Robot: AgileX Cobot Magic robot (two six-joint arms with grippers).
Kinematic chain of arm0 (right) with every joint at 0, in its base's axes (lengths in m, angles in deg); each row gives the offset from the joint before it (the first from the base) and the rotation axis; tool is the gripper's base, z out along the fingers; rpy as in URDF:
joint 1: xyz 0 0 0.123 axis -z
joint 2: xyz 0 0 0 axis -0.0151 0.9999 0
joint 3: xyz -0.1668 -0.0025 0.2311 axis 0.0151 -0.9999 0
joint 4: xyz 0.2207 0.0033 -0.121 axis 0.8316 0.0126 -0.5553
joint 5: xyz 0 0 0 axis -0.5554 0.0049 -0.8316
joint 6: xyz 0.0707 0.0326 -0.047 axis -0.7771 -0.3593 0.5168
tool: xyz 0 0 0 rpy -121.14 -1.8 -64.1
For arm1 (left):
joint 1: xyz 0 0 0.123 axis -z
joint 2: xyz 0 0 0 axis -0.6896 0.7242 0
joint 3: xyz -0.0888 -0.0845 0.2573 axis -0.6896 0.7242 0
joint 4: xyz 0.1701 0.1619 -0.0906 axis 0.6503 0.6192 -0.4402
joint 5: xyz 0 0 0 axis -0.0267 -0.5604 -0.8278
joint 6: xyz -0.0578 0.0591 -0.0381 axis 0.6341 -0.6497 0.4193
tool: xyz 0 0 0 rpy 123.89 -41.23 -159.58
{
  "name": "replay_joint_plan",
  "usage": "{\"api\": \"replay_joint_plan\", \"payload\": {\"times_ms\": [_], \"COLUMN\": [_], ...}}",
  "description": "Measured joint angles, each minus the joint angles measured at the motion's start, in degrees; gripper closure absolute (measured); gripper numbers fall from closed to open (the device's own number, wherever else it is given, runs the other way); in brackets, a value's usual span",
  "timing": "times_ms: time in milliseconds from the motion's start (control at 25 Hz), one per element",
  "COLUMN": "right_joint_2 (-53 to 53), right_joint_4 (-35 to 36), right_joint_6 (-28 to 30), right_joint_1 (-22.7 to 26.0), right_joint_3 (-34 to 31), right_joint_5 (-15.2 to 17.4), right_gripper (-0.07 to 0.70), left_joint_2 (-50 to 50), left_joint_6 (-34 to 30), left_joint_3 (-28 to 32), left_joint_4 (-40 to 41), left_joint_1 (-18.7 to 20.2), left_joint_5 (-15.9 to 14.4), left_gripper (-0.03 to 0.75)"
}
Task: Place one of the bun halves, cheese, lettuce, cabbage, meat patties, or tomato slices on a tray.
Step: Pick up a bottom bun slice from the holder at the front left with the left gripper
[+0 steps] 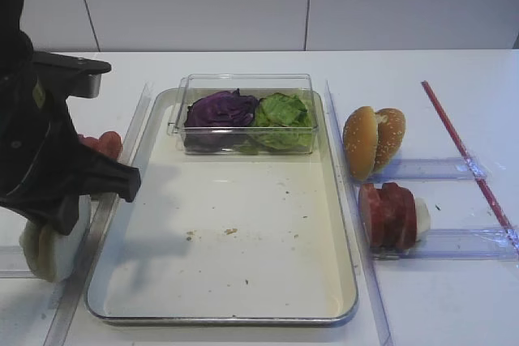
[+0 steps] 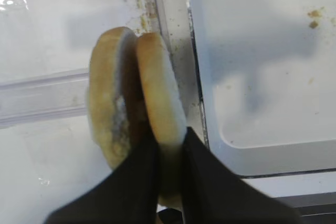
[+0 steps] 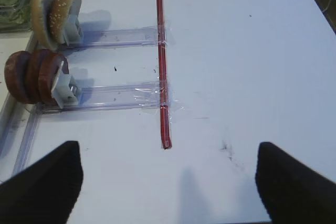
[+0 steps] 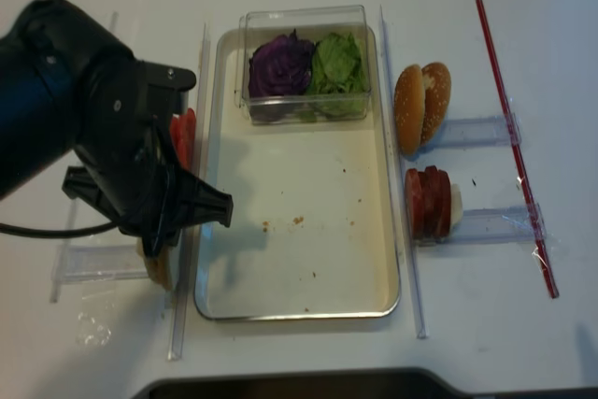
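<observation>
Two pale bun halves point(image 2: 107, 103) stand on edge in a clear rack left of the tray point(image 1: 243, 313). My left gripper point(image 2: 169, 150) is shut on the right-hand bun half point(image 2: 160, 93), one finger on each face. The arm hides most of the bun halves point(image 1: 50, 249) in the overhead views. Cabbage point(image 1: 219, 109) and lettuce point(image 1: 282, 115) lie in a clear box at the tray's far end. Tomato slices point(image 4: 183, 137) sit left of the tray, meat patties point(image 1: 389, 215) to its right. No cheese shows. My right gripper point(image 3: 168, 187) hangs open over bare table.
Sesame-seeded bun halves point(image 1: 373, 139) stand in a clear rack right of the tray, behind the patties. A red strip point(image 1: 462, 147) is taped across the table further right. Crumbs speckle the tray's floor point(image 1: 231, 231). Clear rails run along both long sides of the tray.
</observation>
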Motion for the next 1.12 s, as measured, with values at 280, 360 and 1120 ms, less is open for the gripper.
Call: {"api": "replay_joint_plan", "payload": {"times_ms": [280,360,1120], "right_joint_2": [0.00,0.00,0.00], "right_joint_4": [-0.10,-0.10,-0.10], "right_joint_6": [0.00,0.00,0.00], "right_joint_1": [0.00,0.00,0.00], "right_joint_3": [0.00,0.00,0.00], "right_joint_5": [0.00,0.00,0.00], "right_gripper": [-0.057,-0.057,-0.057], "left_joint_2": [-3.22,-3.35,-3.43], "left_joint_6": [0.00,0.00,-3.93], "left_joint_3": [0.00,0.00,0.00], "left_joint_4": [0.00,-0.22,-6.27], "left_joint_1": [0.00,0.00,0.10], "left_joint_5": [0.22,0.44,3.51], "left_gripper": [0.620,0.620,0.621]}}
